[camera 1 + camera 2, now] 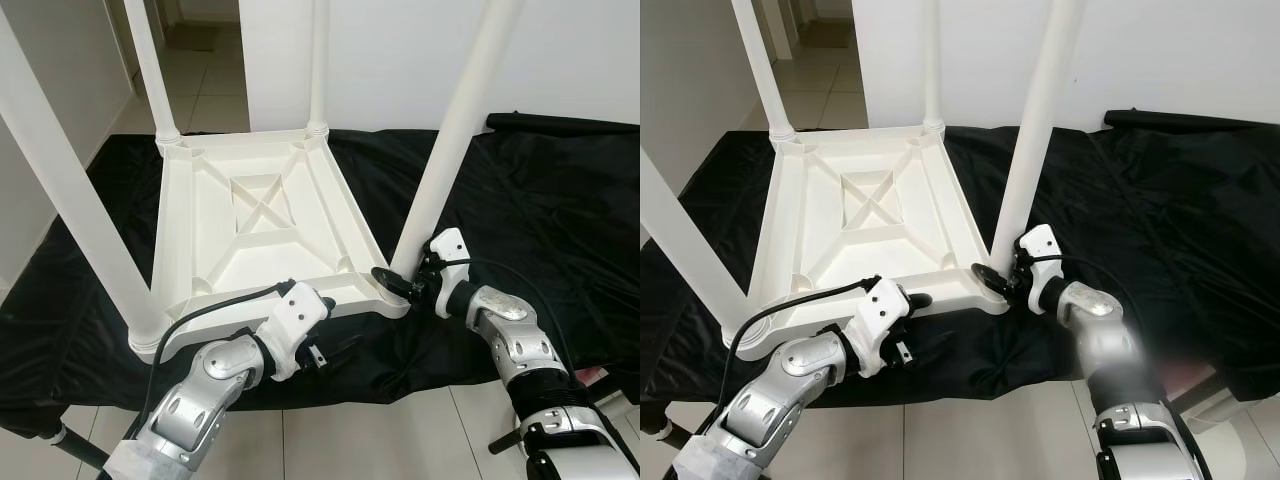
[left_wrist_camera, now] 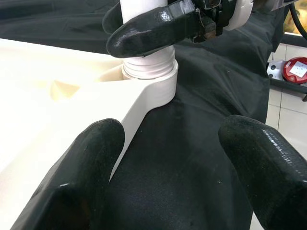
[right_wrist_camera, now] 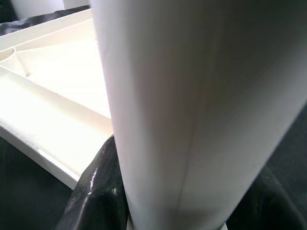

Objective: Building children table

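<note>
Child's table (image 1: 250, 235) lay upside down on black cloth (image 1: 560, 200), 4 legs up. Right claw (image 1: 403, 283) gripped the near-right leg (image 1: 445, 150) at its socket, probably seating it. Left claw (image 2: 168, 167) hung open by the near edge. Next: likely twisting the leg tight.

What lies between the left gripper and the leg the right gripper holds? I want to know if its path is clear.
Only the tabletop edge, black cloth and a finger of the right gripper, in the left wrist view. The left gripper is open; the right gripper clasps the leg.
</note>
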{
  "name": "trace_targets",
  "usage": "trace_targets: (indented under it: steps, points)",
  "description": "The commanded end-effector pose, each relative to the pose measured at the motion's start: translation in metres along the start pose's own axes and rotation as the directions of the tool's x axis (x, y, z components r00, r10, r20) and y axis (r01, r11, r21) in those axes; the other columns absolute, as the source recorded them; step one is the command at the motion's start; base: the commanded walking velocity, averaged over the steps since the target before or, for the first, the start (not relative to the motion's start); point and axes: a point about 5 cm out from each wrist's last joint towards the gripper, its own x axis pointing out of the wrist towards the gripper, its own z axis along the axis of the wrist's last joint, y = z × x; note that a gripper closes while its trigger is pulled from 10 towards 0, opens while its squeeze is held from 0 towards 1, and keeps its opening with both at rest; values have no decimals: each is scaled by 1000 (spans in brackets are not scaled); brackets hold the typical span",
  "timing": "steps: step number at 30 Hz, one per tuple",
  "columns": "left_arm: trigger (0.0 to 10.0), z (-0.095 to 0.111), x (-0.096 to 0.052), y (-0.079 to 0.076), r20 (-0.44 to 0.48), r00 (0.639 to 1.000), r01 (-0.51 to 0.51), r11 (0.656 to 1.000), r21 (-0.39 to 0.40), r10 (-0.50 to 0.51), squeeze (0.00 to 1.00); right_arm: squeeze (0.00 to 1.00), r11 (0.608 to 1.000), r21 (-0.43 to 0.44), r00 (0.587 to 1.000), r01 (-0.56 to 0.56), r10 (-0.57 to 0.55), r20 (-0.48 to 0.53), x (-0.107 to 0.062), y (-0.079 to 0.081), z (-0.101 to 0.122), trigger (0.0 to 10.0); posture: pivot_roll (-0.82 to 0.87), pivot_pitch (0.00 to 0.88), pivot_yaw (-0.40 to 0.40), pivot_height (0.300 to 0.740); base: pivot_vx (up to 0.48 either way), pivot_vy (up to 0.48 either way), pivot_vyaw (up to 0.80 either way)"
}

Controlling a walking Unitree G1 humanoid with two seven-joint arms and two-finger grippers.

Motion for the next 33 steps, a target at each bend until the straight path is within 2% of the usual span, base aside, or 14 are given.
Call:
trace_targets:
  steps: [1,3,7,14,16,18,21,25,27,28,29,30,32,33]
  points:
    - [10000,1,-1,-2,-2,1000,30,1000,5,-30,0,0,1000,-15,1000,-19,19,-20,0,1,-2,0,52,0,-18,740,0,0,0]
    - [10000,1,-1,-2,-2,1000,31,1000,7,-31,0,0,1000,-6,1000,-14,14,-22,-1,1,-5,10000,51,0,-14,740,0,0,0]
    - [10000,2,-2,-1,-1,1000,30,1000,8,-30,0,0,1000,-1,1000,-2,2,-17,-2,0,-6,10000,50,0,-12,740,0,0,0]
    - [10000,2,-3,2,-8,999,32,999,15,-32,0,0,990,19,990,136,-137,35,0,5,-3,10000,38,0,1,740,0,0,0]
    - [10000,2,-4,3,-10,999,32,999,14,-32,0,0,967,49,965,248,-251,69,3,14,1,10000,30,7,6,740,0,0,0]
    - [10000,2,-4,3,-10,999,32,999,14,-32,0,0,967,49,965,248,-251,69,3,14,1,10000,30,7,6,740,0,0,0]
    - [10000,1,-6,4,-14,1000,28,1000,11,-28,0,0,927,69,924,369,-374,85,2,26,3,10000,25,10,7,740,0,0,0]
    - [10000,0,-6,4,-15,1000,28,1000,12,-28,0,0,918,56,915,392,-395,83,2,27,2,10000,25,10,7,740,0,0,0]
    - [10000,0,-7,8,-14,1000,17,1000,11,-17,0,0,847,125,847,516,-527,74,2,37,0,10000,12,16,8,740,0,0,0]
    - [10000,0,-7,8,-14,1000,17,1000,11,-17,0,0,847,125,847,516,-527,74,2,37,0,10000,12,16,8,740,0,0,0]
    - [10000,0,-8,9,-13,1000,11,1000,11,-11,0,0,806,156,809,571,-585,61,2,42,-1,10000,12,16,8,740,0,0,0]
    - [10000,0,-8,9,-13,1000,11,1000,11,-11,0,0,806,156,809,571,-585,61,2,42,-1,10000,12,16,8,740,0,0,0]
    - [10000,2,-8,15,-5,1000,-9,1000,16,9,0,0,733,214,745,646,-667,34,10,60,-5,10000,9,18,9,740,0,0,0]
    - [10000,2,-8,15,-5,1000,-9,1000,16,9,0,0,733,214,745,646,-667,34,10,60,-5,10000,9,18,9,740,0,0,0]
